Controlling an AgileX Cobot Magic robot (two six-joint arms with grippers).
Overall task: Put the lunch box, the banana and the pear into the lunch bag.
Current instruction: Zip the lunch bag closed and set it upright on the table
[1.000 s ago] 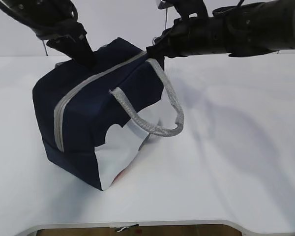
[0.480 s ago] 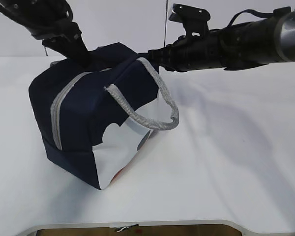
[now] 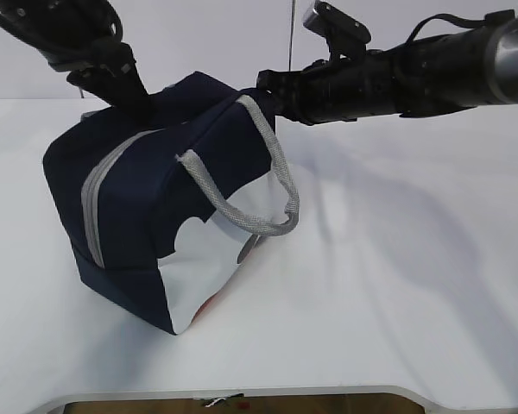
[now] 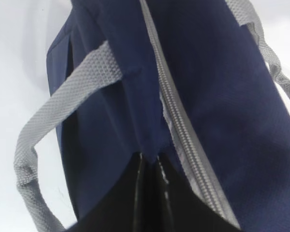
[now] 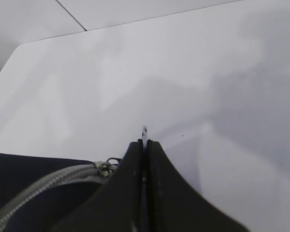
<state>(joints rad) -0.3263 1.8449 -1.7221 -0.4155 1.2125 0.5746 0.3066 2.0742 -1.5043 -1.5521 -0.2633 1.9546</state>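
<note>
Right gripper (image 5: 144, 145) filled the lower centre, its two black fingers pressed together, pinching a thin bluish sliver that poked up between the tips; what it was couldn't be told. Navy lunch bag (image 5: 19, 176) sat bottom left, its grey zipper (image 5: 48, 186) ending at a metal slider (image 5: 106, 167) just beside the fingers. White table (image 5: 193, 82) behind.

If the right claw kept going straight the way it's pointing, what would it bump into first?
Probably nothing close. The right gripper, shut thin on something small by the lunch bag zipper, points over bare white table. Its path looks free up to the table's far edge, though depth is hard to judge.
</note>
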